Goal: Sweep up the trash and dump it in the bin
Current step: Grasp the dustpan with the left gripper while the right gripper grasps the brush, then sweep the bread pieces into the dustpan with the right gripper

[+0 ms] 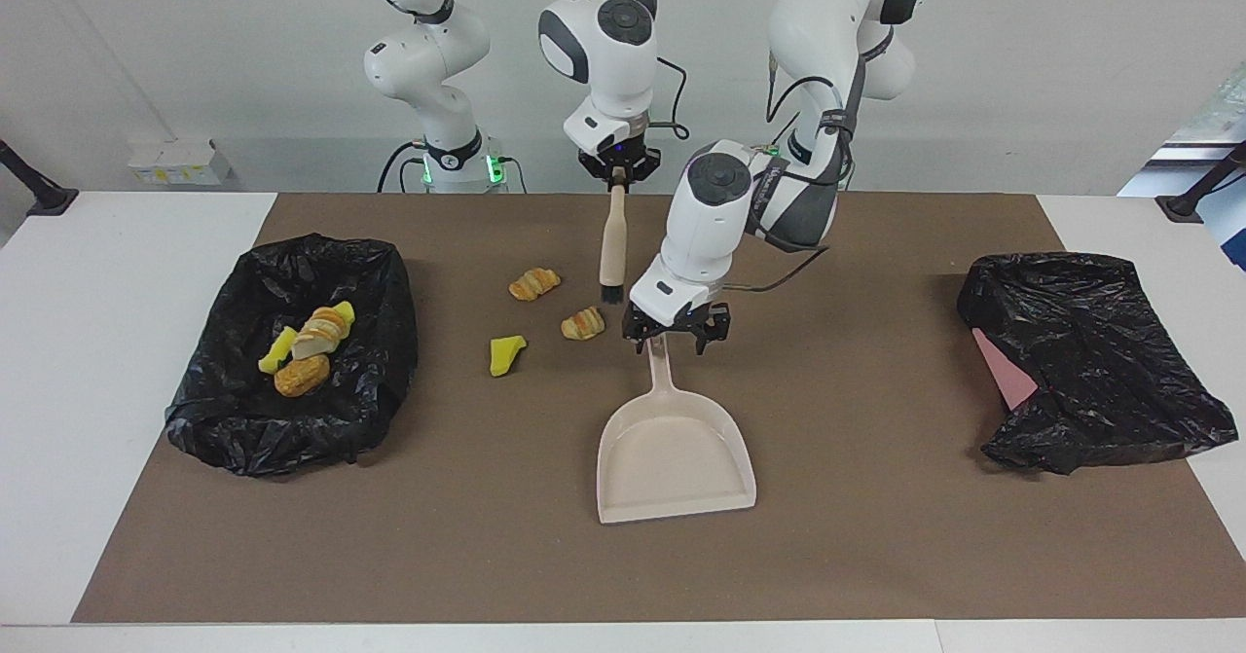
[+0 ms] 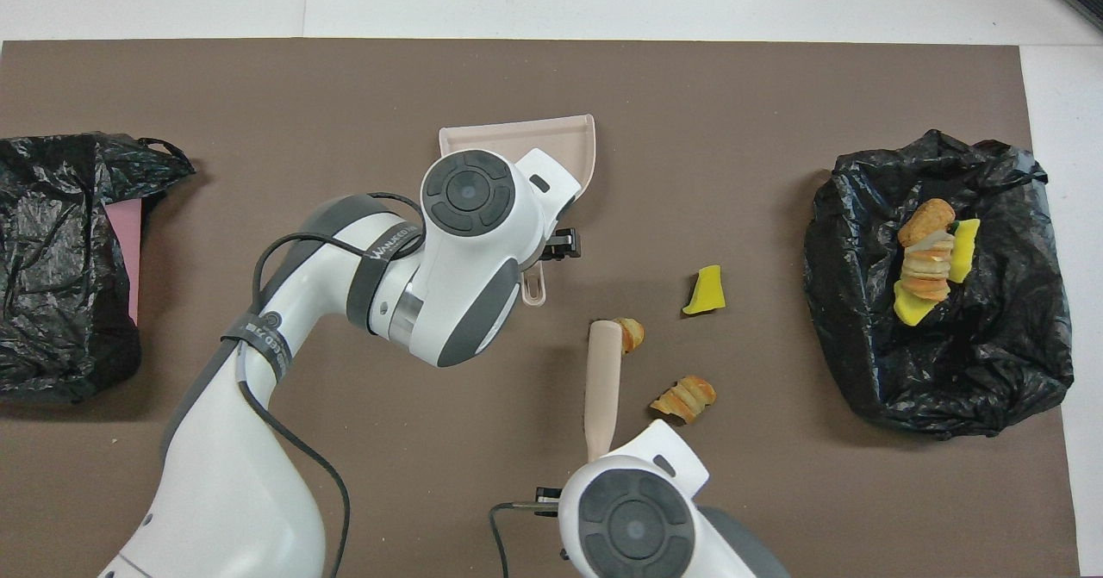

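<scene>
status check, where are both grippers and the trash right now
Right gripper shut on brush, lifted over mat. Left gripper open at dustpan handle. Three trash pieces loose on mat beside the brush, rest in bag. Nothing blocking.

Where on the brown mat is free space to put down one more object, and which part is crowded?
Free patches of the brown mat: between the dustpan and the crumpled black bag, and the strip at the mat's edge farthest from the robots. Crowded: the middle, where both arms, the brush, two bread rolls and a yellow chunk lie beside the lined bin.
</scene>
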### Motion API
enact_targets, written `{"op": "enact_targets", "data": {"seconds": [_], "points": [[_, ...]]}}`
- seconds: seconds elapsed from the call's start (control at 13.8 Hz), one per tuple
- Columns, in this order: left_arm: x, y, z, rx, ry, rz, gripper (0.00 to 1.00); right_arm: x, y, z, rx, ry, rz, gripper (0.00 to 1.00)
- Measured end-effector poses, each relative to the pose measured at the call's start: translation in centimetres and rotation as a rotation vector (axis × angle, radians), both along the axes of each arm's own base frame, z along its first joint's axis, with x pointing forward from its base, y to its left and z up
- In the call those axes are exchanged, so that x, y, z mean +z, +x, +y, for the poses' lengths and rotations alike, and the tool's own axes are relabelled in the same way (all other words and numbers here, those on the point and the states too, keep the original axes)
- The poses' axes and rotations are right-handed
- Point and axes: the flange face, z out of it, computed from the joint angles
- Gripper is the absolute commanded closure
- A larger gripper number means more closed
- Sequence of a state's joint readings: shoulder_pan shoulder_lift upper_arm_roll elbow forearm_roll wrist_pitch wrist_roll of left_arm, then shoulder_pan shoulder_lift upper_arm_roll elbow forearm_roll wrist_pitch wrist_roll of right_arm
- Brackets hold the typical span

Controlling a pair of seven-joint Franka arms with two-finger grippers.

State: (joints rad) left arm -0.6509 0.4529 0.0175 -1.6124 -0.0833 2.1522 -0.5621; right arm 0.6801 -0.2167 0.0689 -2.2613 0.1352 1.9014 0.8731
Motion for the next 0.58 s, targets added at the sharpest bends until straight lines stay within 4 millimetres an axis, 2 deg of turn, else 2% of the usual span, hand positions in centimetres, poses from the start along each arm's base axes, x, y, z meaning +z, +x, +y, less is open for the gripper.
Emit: {"op": "enact_targets", "data": {"seconds": [0.07, 0.15, 0.22, 0.44, 0.58], "points": [[-0.4, 0.1, 0.0, 0.003, 0.002, 0.002, 0.65, 0.0, 0.5, -2.1, -0.056, -0.007, 0.002, 1.0], [-0.6, 0.2, 0.1, 0.006, 0.002, 0.0, 0.87, -0.3, 1.1, -4.2, -0.109, -0.016, 0.008, 1.0], [-0.7, 0.3, 0.3, 0.009, 0.002, -0.003, 1.0, -0.8, 1.5, -5.9, -0.161, -0.027, 0.017, 1.0], [-1.0, 0.4, 0.5, 0.011, 0.004, -0.003, 1.0, -2.5, 2.5, -9.5, -0.351, -0.071, 0.046, 1.0], [-0.9, 0.7, 1.0, -0.002, 0.005, -0.007, 1.0, -3.5, 2.5, -10.7, -0.429, -0.089, 0.069, 1.0]]}}
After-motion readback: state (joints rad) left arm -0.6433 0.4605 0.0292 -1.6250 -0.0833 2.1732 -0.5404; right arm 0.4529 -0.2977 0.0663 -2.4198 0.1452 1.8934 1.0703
